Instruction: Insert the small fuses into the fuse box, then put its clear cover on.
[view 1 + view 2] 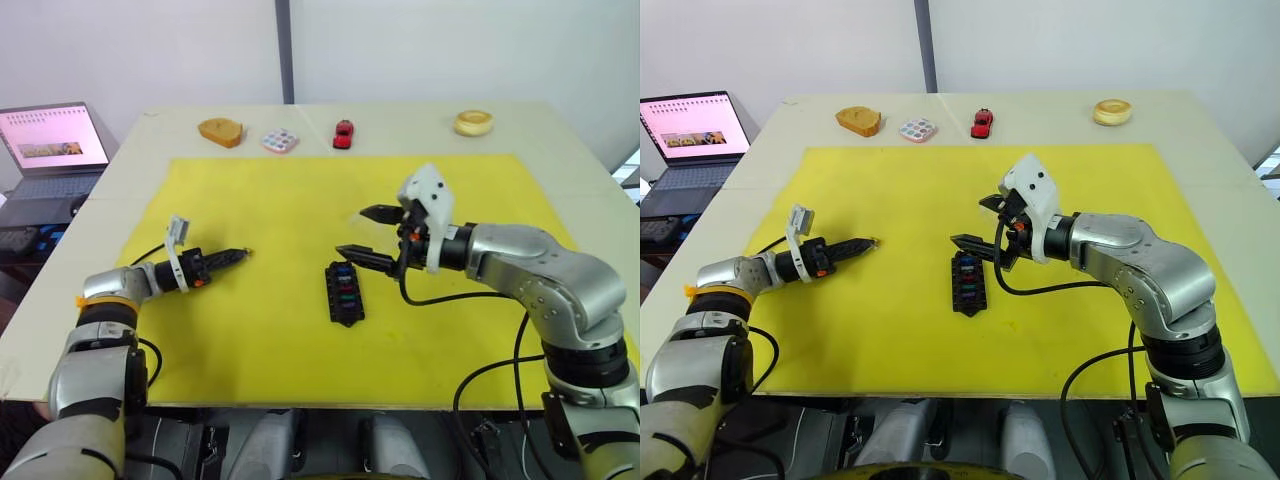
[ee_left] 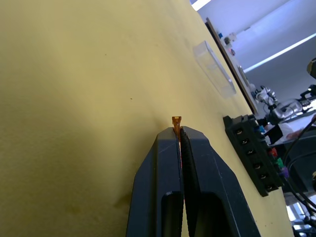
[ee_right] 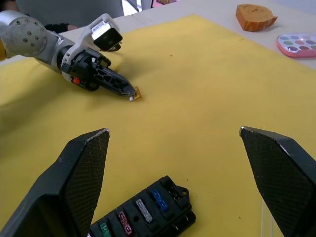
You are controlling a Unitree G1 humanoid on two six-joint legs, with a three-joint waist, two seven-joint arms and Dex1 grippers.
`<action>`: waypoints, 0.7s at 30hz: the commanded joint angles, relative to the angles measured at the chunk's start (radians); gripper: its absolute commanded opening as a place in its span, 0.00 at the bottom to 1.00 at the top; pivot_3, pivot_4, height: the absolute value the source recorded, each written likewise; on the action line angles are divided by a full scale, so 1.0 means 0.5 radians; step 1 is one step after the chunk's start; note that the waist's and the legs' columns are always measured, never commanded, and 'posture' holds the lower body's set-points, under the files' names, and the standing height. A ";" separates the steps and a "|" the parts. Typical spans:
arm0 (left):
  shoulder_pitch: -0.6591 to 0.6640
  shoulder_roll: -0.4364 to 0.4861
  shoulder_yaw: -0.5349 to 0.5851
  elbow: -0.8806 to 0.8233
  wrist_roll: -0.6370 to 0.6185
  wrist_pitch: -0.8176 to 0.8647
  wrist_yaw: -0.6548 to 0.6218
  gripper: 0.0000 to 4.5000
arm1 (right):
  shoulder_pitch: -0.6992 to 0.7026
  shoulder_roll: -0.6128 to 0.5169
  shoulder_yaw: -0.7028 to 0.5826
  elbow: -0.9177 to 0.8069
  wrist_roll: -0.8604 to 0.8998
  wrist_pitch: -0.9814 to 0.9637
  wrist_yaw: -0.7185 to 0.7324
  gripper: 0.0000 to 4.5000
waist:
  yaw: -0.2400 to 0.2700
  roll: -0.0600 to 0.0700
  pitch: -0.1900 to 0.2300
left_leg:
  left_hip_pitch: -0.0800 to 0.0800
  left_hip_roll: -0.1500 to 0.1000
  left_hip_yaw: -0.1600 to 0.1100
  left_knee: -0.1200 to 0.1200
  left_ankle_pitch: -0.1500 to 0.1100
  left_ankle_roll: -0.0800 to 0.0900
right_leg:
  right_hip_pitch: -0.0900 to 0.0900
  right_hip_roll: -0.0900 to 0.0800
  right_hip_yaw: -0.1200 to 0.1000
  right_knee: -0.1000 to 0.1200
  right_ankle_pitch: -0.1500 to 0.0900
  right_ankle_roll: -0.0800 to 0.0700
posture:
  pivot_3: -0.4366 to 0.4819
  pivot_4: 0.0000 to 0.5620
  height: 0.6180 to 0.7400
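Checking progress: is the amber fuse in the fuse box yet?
Out. The amber fuse is pinched in the left end effector, well apart from the fuse box.

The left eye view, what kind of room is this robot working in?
Probably a lab or test workspace: a table covered by a yellow mat, an open laptop on a side desk, and plain white walls behind.

Bare yellow mat point(image 1: 270, 215) between pincers

Matt yellow mat point(image 1: 270, 200), black plastic fuse box point(image 1: 344, 294)
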 commanded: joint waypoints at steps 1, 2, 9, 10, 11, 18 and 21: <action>0.087 0.010 0.091 -0.296 -0.182 0.249 -0.017 0.01 | -0.173 0.097 -0.222 0.049 0.295 0.264 -0.077 1.00 | -0.006 -0.001 0.001 | -0.002 0.000 0.000 0.000 0.000 0.000 | 0.000 0.000 0.000 0.000 0.000 0.000 | 0.48 0.27 1.00; 0.115 0.022 0.156 -0.494 -0.290 0.368 0.011 0.01 | -0.256 0.153 -0.332 0.125 0.476 0.382 -0.108 1.00 | -0.011 -0.003 0.002 | -0.004 0.000 0.000 0.000 0.000 0.000 | 0.000 0.000 0.000 0.001 0.000 0.000 | 0.48 0.27 1.00; 0.200 -0.194 0.660 -1.846 -1.184 0.992 0.661 0.01 | -0.757 0.234 -0.512 0.611 0.930 0.879 -0.159 1.00 | -0.015 -0.019 0.011 | -0.006 0.003 -0.003 -0.004 0.001 -0.002 | -0.001 0.002 0.000 -0.003 0.000 0.000 | 0.48 0.27 1.00; 0.202 -0.228 0.682 -1.961 -1.271 1.022 0.738 0.01 | -0.793 0.258 -0.520 0.653 0.962 0.885 -0.157 1.00 | -0.017 -0.019 0.011 | -0.006 0.002 -0.003 -0.004 0.001 -0.002 | 0.000 0.002 0.000 -0.003 0.000 0.000 | 0.48 0.27 1.00; 0.203 -0.258 0.693 -2.041 -1.340 1.037 0.812 0.01 | -0.826 0.284 -0.538 0.699 1.000 0.910 -0.171 1.00 | -0.025 -0.019 0.011 | -0.006 0.002 -0.002 -0.004 0.001 -0.002 | 0.000 0.002 0.000 -0.003 0.000 0.000 | 0.48 0.27 1.00; 0.204 -0.317 0.622 -2.287 -1.606 0.974 1.140 0.00 | -0.994 0.436 -0.554 0.867 1.056 0.893 -0.251 0.81 | -0.058 -0.019 0.011 | -0.005 0.003 -0.001 -0.006 0.002 -0.004 | -0.003 0.004 0.000 0.001 0.000 0.000 | 0.48 0.27 1.00; 0.212 -0.295 0.597 -2.296 -1.646 0.928 1.187 0.00 | -1.016 0.476 -0.577 0.910 1.086 0.893 -0.277 0.50 | -0.054 -0.019 0.011 | -0.005 0.003 -0.001 -0.006 0.003 -0.004 | -0.003 0.005 0.000 0.001 0.000 0.000 | 0.48 0.27 1.00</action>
